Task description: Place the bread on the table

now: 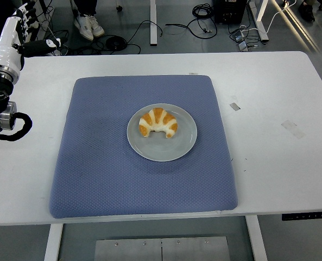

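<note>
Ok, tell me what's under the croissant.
The croissant lies on a grey plate, which sits on a blue mat on the white table. The plate's surface directly beneath the croissant is covered, so nothing there can be seen.

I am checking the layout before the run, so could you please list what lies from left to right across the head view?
Left arm at the left edge → blue mat → grey plate holding the croissant → tape scraps on the white table.
</note>
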### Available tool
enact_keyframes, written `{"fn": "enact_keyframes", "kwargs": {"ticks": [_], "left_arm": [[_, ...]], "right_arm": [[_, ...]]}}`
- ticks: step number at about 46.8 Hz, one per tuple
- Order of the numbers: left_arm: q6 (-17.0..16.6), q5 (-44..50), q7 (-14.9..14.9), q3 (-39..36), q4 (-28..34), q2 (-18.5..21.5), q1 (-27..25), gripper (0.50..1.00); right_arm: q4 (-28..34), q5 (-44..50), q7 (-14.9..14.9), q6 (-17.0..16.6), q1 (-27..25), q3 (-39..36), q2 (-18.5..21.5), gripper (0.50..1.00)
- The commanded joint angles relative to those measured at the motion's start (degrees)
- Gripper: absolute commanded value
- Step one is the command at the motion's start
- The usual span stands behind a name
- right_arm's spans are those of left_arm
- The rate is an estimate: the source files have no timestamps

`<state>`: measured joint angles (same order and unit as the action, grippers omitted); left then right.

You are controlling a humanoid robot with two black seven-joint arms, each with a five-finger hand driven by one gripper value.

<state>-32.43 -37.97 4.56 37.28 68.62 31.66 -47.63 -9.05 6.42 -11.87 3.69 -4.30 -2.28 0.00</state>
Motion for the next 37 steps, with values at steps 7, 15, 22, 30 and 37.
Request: {"fn": "enact_keyframes", "kwargs": {"ticks": [7,15,22,30,37], "left_arm": [[0.1,0.0,0.1,-0.7,0.0,0.5,0.0,0.977],[0.3,-0.2,0.2,-1.0,0.1,0.5,-0.1,0.978],[0.3,-0.1,0.2,-1.0,0.1,0.4,-0.4,0.980],[0.3,-0.1,0.2,-0.9,0.1,0.2,-0.6,0.980],[0.3,-0.1,0.1,-0.8,0.1,0.2,-0.6,0.978]], "right_arm": [[0.0,0.0,0.0,0.0,0.0,0.0,0.0,1.000],[0.0,0.0,0.0,0.0,0.0,0.0,0.0,1.000],[0.0,0.0,0.0,0.0,0.0,0.0,0.0,1.000],[0.0,0.0,0.0,0.0,0.0,0.0,0.0,1.000],[0.0,0.0,0.0,0.0,-0.1,0.0,0.0,1.000]]}}
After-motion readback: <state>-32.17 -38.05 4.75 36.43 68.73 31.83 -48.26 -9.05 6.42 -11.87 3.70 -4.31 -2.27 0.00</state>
